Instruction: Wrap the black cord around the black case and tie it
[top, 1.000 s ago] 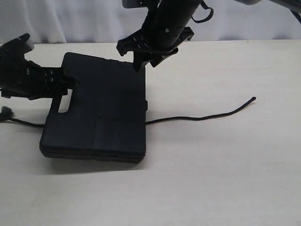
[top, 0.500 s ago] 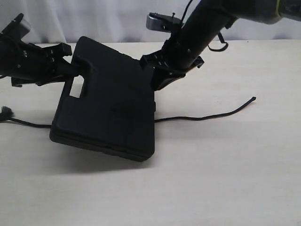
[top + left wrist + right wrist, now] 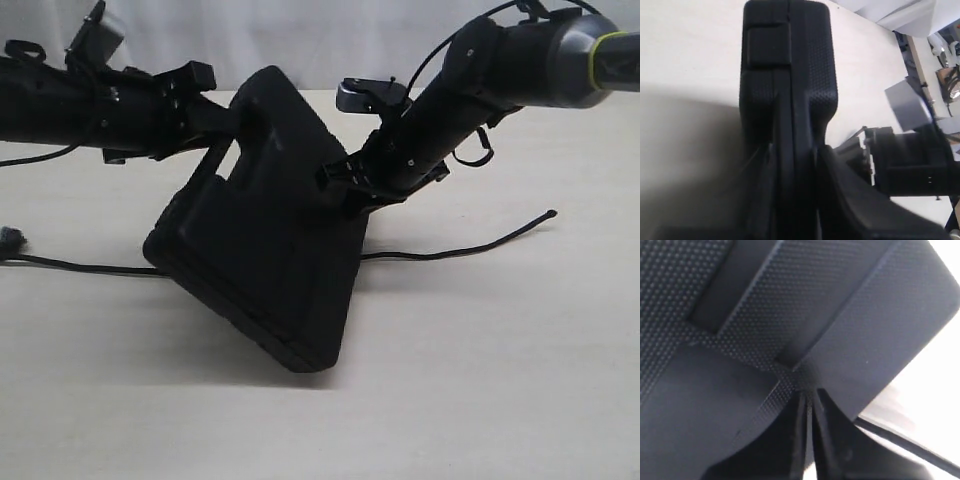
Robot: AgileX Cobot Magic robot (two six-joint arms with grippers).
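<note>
- The black case [image 3: 270,250] is tipped up steeply, one low corner down on the table [image 3: 500,390], handle end high!
- The left gripper [image 3: 222,122] clamps that raised handle end, a finger on each face of the case.
- The right gripper [image 3: 809,400] has its fingers pressed together, tips against the case's far edge.
- The black cord [image 3: 450,248] lies flat on the table, running under the case and out both sides.

Lab: beige tabletop [image 3: 500,390], white curtain [image 3: 250,45].
</note>
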